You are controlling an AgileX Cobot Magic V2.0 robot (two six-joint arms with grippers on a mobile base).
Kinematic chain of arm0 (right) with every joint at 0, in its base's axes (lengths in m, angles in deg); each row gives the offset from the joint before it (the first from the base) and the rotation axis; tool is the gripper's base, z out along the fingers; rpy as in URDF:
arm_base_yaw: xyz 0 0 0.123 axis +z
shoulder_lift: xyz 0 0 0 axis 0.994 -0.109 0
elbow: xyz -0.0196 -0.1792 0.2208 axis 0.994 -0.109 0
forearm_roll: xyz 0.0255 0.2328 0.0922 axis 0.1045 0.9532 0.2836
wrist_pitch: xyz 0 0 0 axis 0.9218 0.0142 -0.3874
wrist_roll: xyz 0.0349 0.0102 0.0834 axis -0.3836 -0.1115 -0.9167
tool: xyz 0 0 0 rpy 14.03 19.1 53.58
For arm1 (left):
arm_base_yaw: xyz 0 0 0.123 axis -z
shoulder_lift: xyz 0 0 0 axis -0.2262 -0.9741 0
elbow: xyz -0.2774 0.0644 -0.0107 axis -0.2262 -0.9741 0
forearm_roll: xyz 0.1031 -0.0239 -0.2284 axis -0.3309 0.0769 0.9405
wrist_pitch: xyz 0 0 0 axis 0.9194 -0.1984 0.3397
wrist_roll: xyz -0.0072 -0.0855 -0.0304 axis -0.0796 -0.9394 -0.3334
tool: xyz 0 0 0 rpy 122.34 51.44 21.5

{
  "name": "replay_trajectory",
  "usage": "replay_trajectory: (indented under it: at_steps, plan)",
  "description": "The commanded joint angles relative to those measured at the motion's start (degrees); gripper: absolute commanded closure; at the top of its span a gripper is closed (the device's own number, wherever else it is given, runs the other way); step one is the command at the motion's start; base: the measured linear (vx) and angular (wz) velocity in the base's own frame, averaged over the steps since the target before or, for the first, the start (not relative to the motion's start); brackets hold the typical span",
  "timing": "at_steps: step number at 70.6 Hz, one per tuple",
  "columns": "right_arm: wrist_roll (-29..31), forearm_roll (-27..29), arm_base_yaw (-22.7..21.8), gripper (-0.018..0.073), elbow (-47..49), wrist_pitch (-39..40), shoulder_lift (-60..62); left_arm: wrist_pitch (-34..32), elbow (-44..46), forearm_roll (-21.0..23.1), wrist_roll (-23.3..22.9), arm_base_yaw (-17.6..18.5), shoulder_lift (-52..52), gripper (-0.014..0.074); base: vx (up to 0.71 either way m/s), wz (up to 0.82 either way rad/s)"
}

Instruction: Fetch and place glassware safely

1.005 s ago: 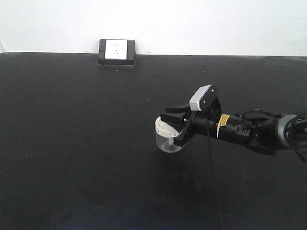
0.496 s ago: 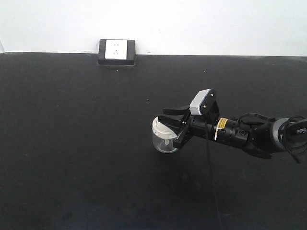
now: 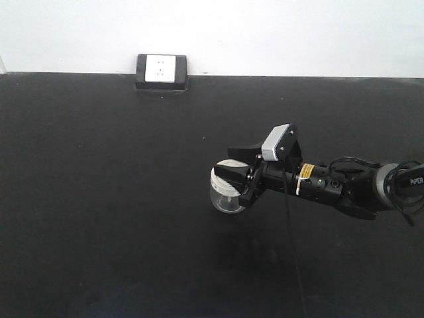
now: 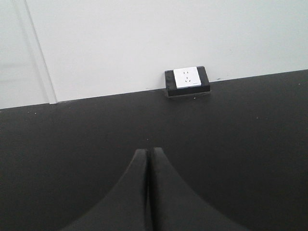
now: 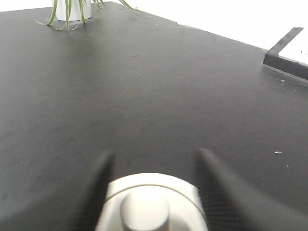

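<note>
**Letting go of the lidded jar**

Right gripper (image 3: 232,173) set around the glass jar (image 3: 224,197), fingers either side of the cream-white lid (image 5: 151,202). In the right wrist view, dark fingers (image 5: 98,168) flank the lid and its central knob (image 5: 144,209), blurred, with what looks like a sliver of gap on each side; cannot tell whether the pads still bear on the lid or jar. Jar standing upright on the black tabletop (image 3: 99,199), just right of table centre in the front view, well apart from the wall socket (image 3: 161,69) at 11 o'clock.

Judged step: the release stage of the fetch, jar apparently not lifted. Next move calls for backing the open fingers away, leaving the jar standing. Worth guarding against: catching the lid, so that the jar tips over on backing away.

Left gripper (image 4: 148,192) idle, fingertips pressed together with nothing between them, aimed toward the socket across bare table.

Legible writing: "PiPER" in white on the right arm (image 3: 358,189) near the frame's edge. Yellow label (image 3: 304,173) on the wrist, text too small to read. No writing readable on the jar.

A potted plant (image 5: 72,9) at 11 o'clock in the right wrist view, far off.
</note>
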Motion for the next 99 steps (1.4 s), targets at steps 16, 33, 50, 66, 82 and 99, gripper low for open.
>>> replay_trajectory:
  at_steps: [16,33,50,66,82,99]
  plan:
    - [-2.08,2.24,-0.27,-0.0078,1.26,4.52,2.57,-3.93,1.41,0.21,-0.18,0.06,-0.65,0.0603,0.00,0.00]
    - [-4.11,2.25,-0.27,-0.0012,1.26,4.32,4.49,-3.93,1.41,0.21,-0.18,0.06,-0.65,0.0603,0.00,0.00]
    - [-7.04,2.36,-0.27,0.0125,1.26,-1.09,10.41,-3.93,1.41,0.21,-0.18,0.06,-0.65,0.0603,0.00,0.00]
    - [-12.18,2.18,-0.32,0.0504,1.21,-7.69,18.03,-3.93,1.41,0.21,-0.18,0.06,-0.65,0.0603,0.00,0.00]
    - [-19.46,4.13,-0.32,0.0565,1.03,-11.36,25.17,-3.93,1.41,0.21,-0.18,0.06,-0.65,0.0603,0.00,0.00]
    - [-21.17,4.22,-0.32,0.0563,0.51,-29.66,32.77,-3.93,1.41,0.21,-0.18,0.06,-0.65,0.0603,0.00,0.00]
